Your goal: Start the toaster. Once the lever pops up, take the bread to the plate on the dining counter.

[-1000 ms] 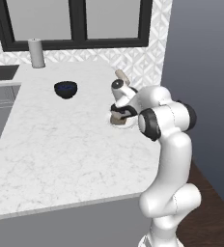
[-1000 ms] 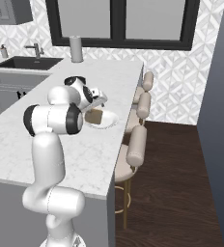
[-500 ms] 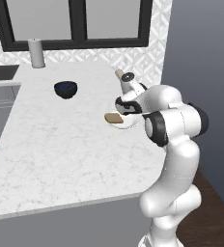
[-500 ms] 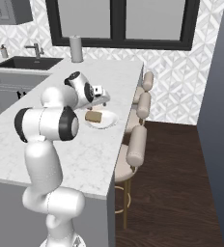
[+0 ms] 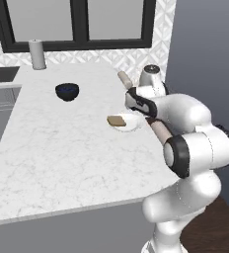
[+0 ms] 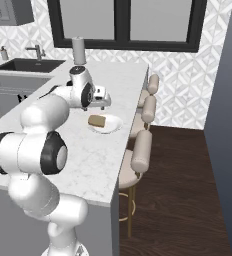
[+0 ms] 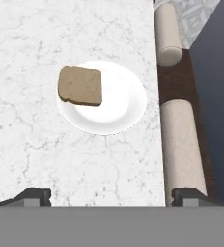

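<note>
One slice of bread [image 7: 80, 86] lies on the plate [image 7: 119, 113], toward one side, so that its edge hangs a little over the white rim. The plate stands on the dining counter [image 5: 62, 143], near the edge where the stools [image 6: 140, 150] are. In the hand view only two padded stool backs [image 7: 181, 144] are visible beside the counter; their seats and legs are cut off. The gripper [image 6: 102, 100] hangs above the plate, apart from the bread, with its jaws spread wide and nothing between them. In the hand view the tips of the fingers [image 7: 34, 195] show near the bottom corners, with a wide grey band of the gripper body along the bottom. In the left base view the robot's own arm covers part of the counter edge beyond the plate. A dark bowl [image 5: 67, 91] stands well apart from the plate, and a paper towel roll [image 5: 37, 54] stands near the wall. A sink [image 6: 25, 65] with a faucet [image 6: 35, 50] is wholly in view at the left of the right base view.
</note>
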Controlling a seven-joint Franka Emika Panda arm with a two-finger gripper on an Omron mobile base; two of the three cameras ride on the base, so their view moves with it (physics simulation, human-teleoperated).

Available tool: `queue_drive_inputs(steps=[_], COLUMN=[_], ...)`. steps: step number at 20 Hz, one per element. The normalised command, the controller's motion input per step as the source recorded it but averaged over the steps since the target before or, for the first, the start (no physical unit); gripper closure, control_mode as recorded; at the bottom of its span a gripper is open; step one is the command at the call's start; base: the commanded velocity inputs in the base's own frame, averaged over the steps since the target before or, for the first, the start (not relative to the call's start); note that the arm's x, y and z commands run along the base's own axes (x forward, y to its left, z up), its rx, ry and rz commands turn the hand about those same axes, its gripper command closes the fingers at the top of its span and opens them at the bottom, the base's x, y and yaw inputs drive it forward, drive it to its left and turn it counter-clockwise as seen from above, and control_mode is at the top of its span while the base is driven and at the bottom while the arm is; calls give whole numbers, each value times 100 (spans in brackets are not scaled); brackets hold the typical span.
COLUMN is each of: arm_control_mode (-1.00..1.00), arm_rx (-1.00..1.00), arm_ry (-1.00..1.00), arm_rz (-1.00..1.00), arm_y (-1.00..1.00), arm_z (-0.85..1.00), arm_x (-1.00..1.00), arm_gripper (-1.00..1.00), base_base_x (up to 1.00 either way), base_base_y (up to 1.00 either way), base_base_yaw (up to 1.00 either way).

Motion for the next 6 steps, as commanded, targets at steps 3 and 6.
queue_drive_inputs(steps=[3,6], arm_control_mode=[-100,-100], arm_rx=[20,26], arm_ry=[-3,-8], arm_rz=[0,0], arm_y=[0,0], arm_z=[44,37], arm_x=[-100,-100], arm_gripper=[-100,-100], base_base_x=[0,0], base_base_y=[0,0], base_base_yaw=[0,0])
